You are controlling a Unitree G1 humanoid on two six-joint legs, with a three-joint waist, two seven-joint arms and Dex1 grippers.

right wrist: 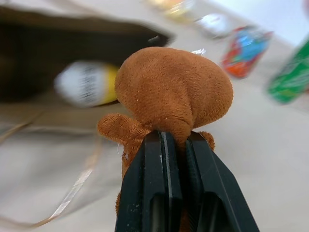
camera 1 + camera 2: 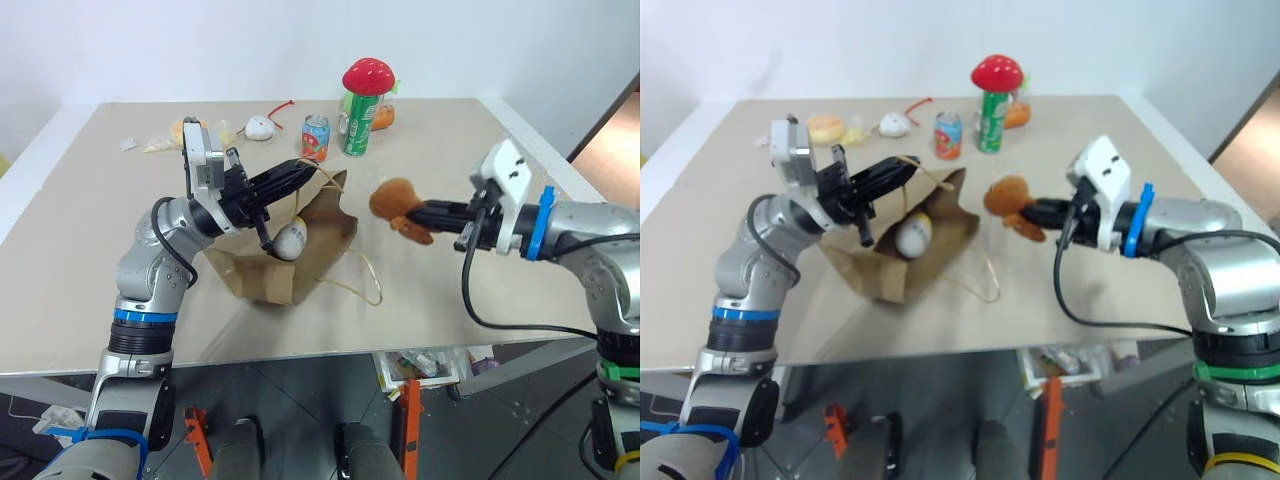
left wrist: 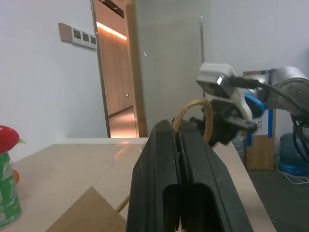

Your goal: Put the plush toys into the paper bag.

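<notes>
Left gripper [image 2: 300,176] clamped tight on tan handle [image 3: 193,113] of paper bag [image 2: 320,245], holding mouth open on table [image 2: 480,300]. White-and-yellow egg toy [image 2: 289,240] already inside bag. Right gripper [image 2: 420,214] pinched on orange-brown bear toy [image 2: 398,205] (held in air, just beside bag opening). Cans, mushroom plush [image 2: 369,75] stand behind.

i can't make out any writing on the cans: the print on the red can [image 2: 315,137] and the green can [image 2: 358,123] is too small for me to read.
</notes>
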